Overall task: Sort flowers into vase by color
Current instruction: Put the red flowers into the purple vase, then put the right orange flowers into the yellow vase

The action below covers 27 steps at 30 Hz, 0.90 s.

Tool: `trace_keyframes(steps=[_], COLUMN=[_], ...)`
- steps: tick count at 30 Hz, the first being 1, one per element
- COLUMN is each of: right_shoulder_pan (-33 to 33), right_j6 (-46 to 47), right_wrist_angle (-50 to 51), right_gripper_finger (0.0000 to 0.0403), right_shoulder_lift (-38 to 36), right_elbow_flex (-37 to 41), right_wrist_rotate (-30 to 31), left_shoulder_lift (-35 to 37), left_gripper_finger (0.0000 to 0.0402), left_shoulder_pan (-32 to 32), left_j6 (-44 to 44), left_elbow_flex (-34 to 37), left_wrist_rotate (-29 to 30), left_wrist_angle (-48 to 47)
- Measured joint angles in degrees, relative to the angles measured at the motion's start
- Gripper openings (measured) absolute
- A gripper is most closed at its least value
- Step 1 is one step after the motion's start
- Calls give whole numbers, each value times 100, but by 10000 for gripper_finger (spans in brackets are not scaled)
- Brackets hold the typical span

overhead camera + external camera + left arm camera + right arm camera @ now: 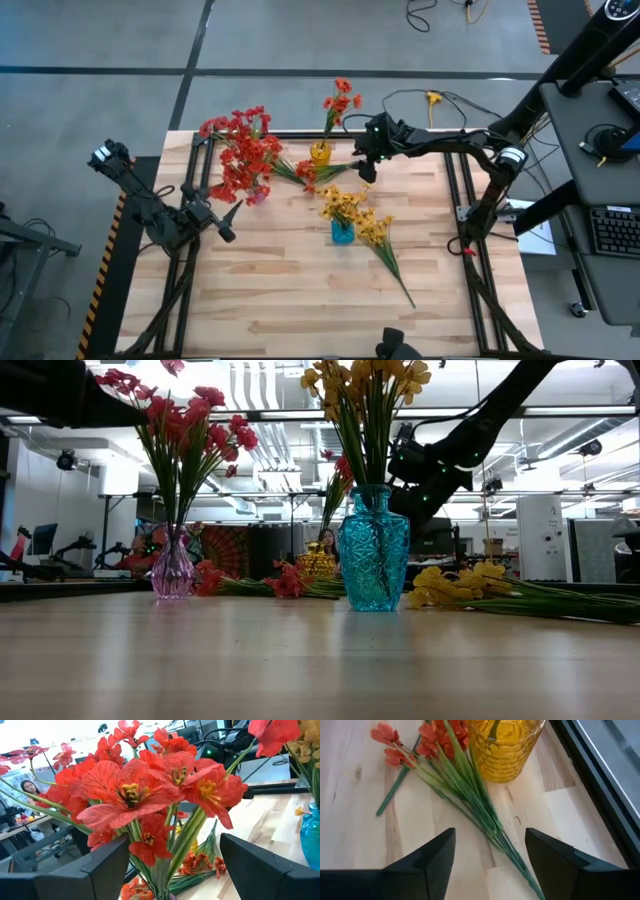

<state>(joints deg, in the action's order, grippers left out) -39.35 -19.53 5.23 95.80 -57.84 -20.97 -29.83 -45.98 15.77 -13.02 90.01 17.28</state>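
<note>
Right gripper (490, 857) hovers, jaws part open and empty, over orange-red sprigs (455, 775) lying beside the yellow vase (505, 745). Light, floppy; best pinched mid-stem.

Pink vase (173, 568) base under red blooms (243, 155) in the high view; yellow vase (505, 745) top cropped.

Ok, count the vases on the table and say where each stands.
3. Pink vase far left with red flowers, yellow vase at the far edge, middle, blue vase near the centre with yellow flowers. None seems hidden.
</note>
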Motion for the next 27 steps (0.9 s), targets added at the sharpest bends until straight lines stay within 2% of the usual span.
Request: trace_keyframes(steps=[4, 11, 14, 22, 24, 27], right_shoulder_pan=[9, 11, 11, 11, 11, 11], right_j6=[5, 10, 2, -60, -140, -454], right_wrist_angle=[10, 19, 26, 50, 48, 30], right_gripper_finger=[245, 249, 249, 249, 249, 249], right_shoulder_lift=[-1, -1, -1, -6, -6, -6], right_elbow_flex=[0, 0, 0, 0, 0, 0], right_wrist_rotate=[1, 2, 2, 2, 2, 7], left_shoulder_lift=[29, -29, -43, -251, -289, -387], left_gripper_finger=[288, 288, 288, 288, 288, 288], left_shoulder_pan=[0, -2, -2, -11, -11, -13], left_j6=[-155, -1367, -2167, -3752, -4082, -4556], left_elbow_flex=[0, 7, 16, 308, 332, 332], left_wrist_rotate=[-1, -12, -1, -64, -527, -1771], left_wrist_angle=[-32, -297, -395, -584, -591, -593])
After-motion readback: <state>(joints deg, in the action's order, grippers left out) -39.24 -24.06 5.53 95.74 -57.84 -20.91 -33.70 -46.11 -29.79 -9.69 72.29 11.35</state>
